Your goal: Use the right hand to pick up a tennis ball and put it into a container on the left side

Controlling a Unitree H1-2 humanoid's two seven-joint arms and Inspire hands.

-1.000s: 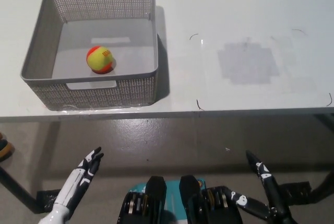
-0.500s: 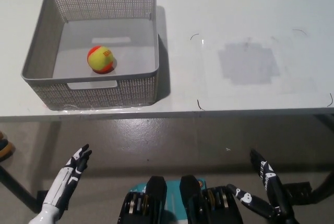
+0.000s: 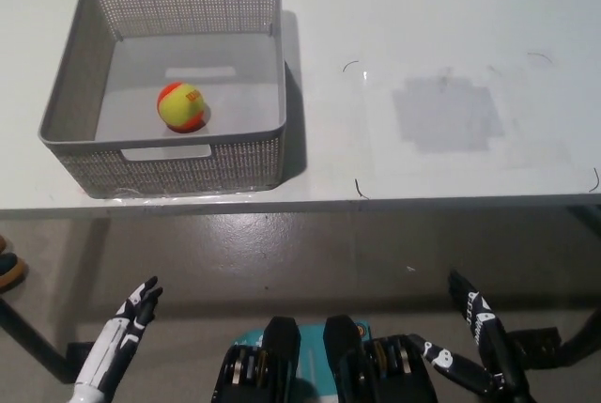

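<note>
**Observer:** Where's the tennis ball from where you sit?

**Operator:** I see the tennis ball (image 3: 181, 107) lying on the floor of the grey container (image 3: 268, 74), near its centre, touching none of the walls. The container stands on the left part of the white table (image 3: 423, 27), near the front edge. By my reading the drop is done.

**Observer:** And the hands?

**Operator:** Both hang low, below the table edge and well apart from the ball. The black right hand (image 3: 477, 328) is at the bottom right with its fingers spread and nothing in them. The white left hand (image 3: 131, 314) rests at the bottom left, fingers apart too, empty.

**Observer:** Which one is nearer the ball?

**Operator:** The left, since it sits almost straight below the container. From the right hand the ball lies up and far to the left, across the table front. A ball has no long axis, so approach angle matters little; the container's walls are what a reach would have to clear.

**Observer:** Anything you can't make out?

**Operator:** Both arms are cut off by the bottom of the picture. There's a grey patch (image 3: 446, 114) on the table's right side; I can't tell whether it's tape or a stain.
</note>
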